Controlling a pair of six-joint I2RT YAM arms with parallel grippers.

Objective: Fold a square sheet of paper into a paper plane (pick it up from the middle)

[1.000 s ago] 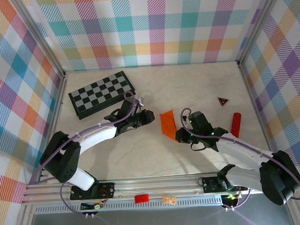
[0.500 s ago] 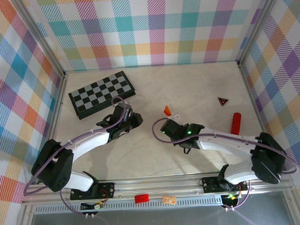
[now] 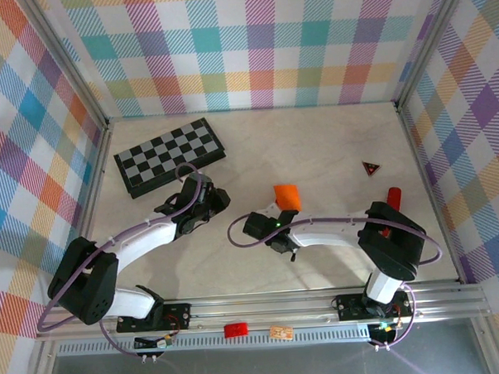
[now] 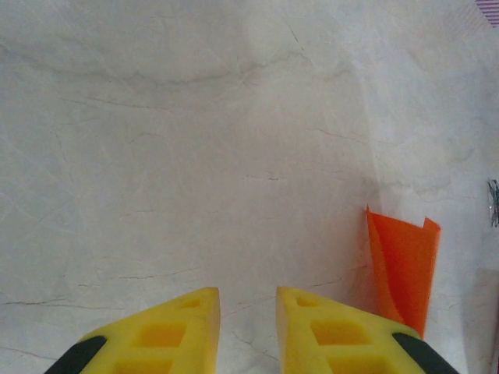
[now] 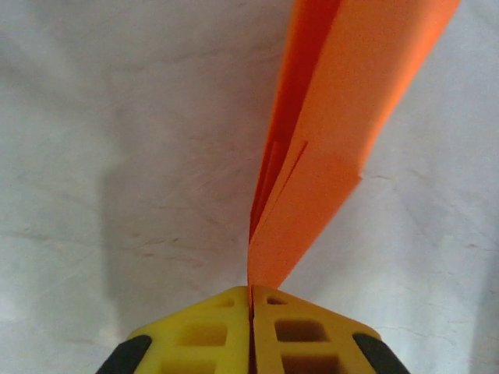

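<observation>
My right gripper [image 5: 251, 294] is clamped fully together on the near end of the orange paper sheet [image 5: 343, 117]. Its yellow pads [image 5: 210, 319] meet with only the stacked layers between them. I judge I'm pinching along the fold so the layers stay pressed together and the sheet stands on edge rather than lying flat on the table [image 5: 101, 117]. From above, the sheet sits just beyond that gripper, near the table's middle. My left gripper [image 4: 246, 300] hovers low off to the side, jaws a narrow gap apart and empty. The sheet is ahead to its right, so I think this gripper is placed to help with a crease. Farther back lie the checkerboard [image 3: 169, 156], the dark red triangle [image 3: 370, 168] and the red cylinder [image 3: 392, 199].
</observation>
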